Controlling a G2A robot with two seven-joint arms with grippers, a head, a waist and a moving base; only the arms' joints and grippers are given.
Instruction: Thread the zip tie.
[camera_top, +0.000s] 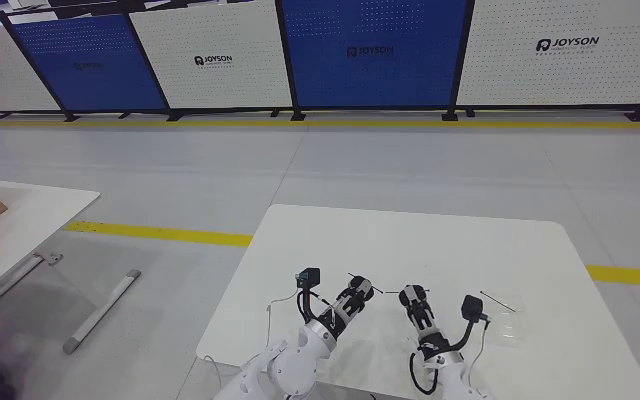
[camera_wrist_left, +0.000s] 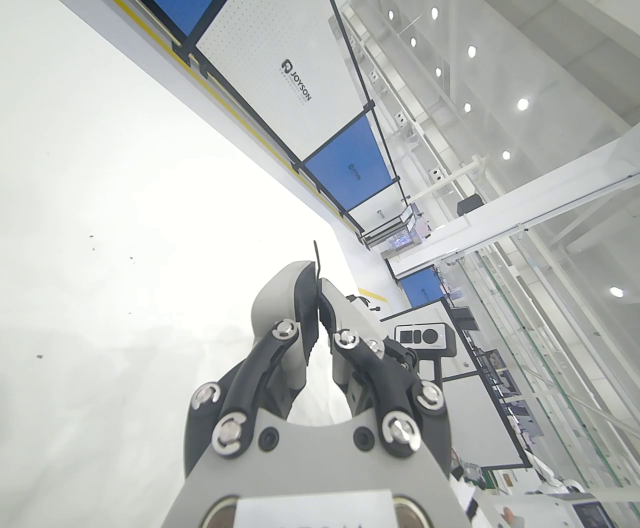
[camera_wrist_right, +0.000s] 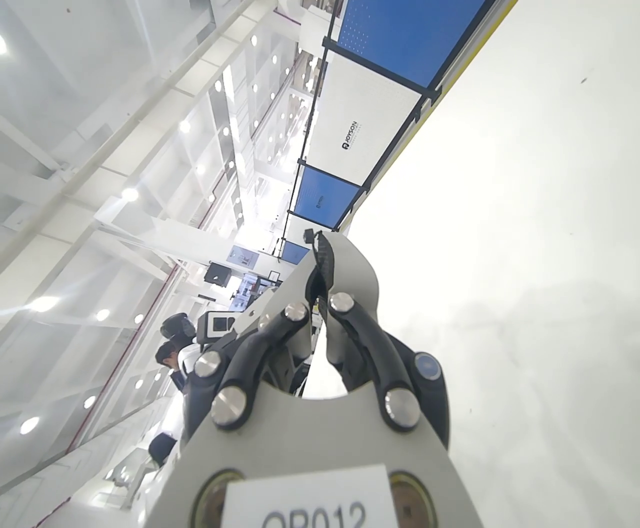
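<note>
A white table (camera_top: 420, 240) bears a clear plastic bag (camera_top: 508, 325).

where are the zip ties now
In the top view the left gripper and right gripper are each shut on a separate zip tie, over the table's near side.

The left gripper (camera_top: 366, 289) and the right gripper (camera_top: 409, 296) hang side by side over the near middle of the surface (camera_top: 420, 235), close together, with a separate zip tie (camera_wrist_left: 316, 256) pinched in the fingers (camera_wrist_left: 282, 295) of each, while a bag (camera_top: 508, 322) lies on the surface farther right, well apart.
</note>
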